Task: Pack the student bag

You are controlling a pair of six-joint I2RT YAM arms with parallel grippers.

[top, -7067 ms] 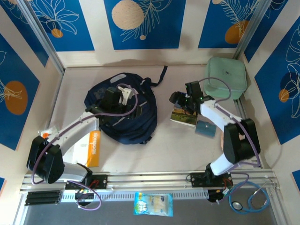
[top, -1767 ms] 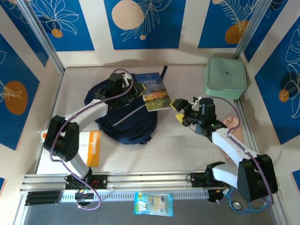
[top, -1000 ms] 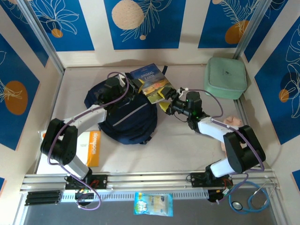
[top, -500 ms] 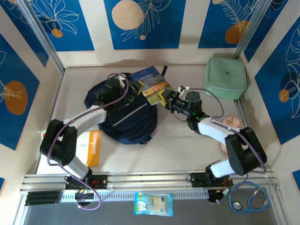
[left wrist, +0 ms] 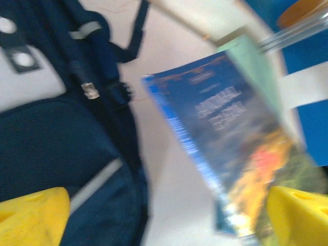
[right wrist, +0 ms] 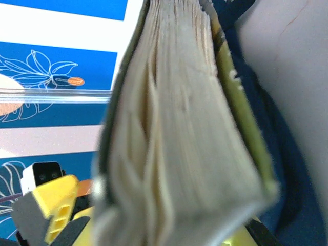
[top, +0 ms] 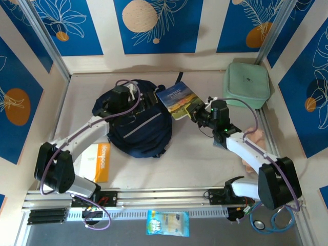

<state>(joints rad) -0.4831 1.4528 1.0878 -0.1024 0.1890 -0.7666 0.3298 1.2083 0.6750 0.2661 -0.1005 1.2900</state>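
Two yellow fingers [right wrist: 54,205] of the right gripper [top: 197,110] are closed upon a thick paperback book [top: 178,99]; its pale page edges are seen clamped between them in the right wrist view; the book is held by its right-hand edge, tilted, just beside the upper right of the student bag [top: 138,130]; whether book and bag touch cannot be told. The left gripper [top: 134,97] is spread wide with nothing gripped; it is poised over the top of the bag; in the left wrist view its yellow fingertips [left wrist: 31,215] are seen far apart, with the blurred blue cover beyond them. The navy bag is laid on the table [top: 200,159], left of centre; a pale green case [top: 247,84] is set in the far right corner; an orange and white booklet [top: 101,161] is laid near the left arm's base.
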